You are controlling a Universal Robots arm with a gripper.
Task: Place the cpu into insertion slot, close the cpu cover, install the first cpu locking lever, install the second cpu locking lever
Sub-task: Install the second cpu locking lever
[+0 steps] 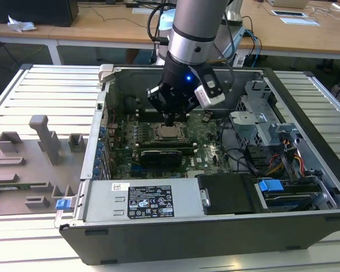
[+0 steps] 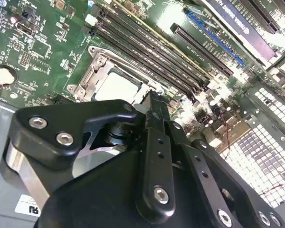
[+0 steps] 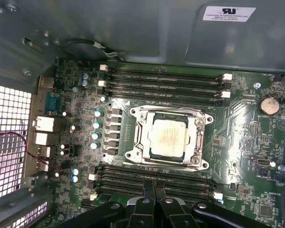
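The cpu sits in the insertion slot, cpu cover down; the exterior view shows the gripper above, jaws together.

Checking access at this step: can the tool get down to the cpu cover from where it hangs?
Probably yes: the tool hangs just above the cpu cover, with nothing visible between them and memory slots flanking the socket.

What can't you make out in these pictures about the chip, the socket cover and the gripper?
- Locking levers: whether latched is too small to tell around the cpu cover in the first wrist view.
- Insertion slot: its contacts are hidden under the cpu.
- Gripper: its fingertips are cut off by the first wrist view's edge and blocked by its own body in the second wrist view.
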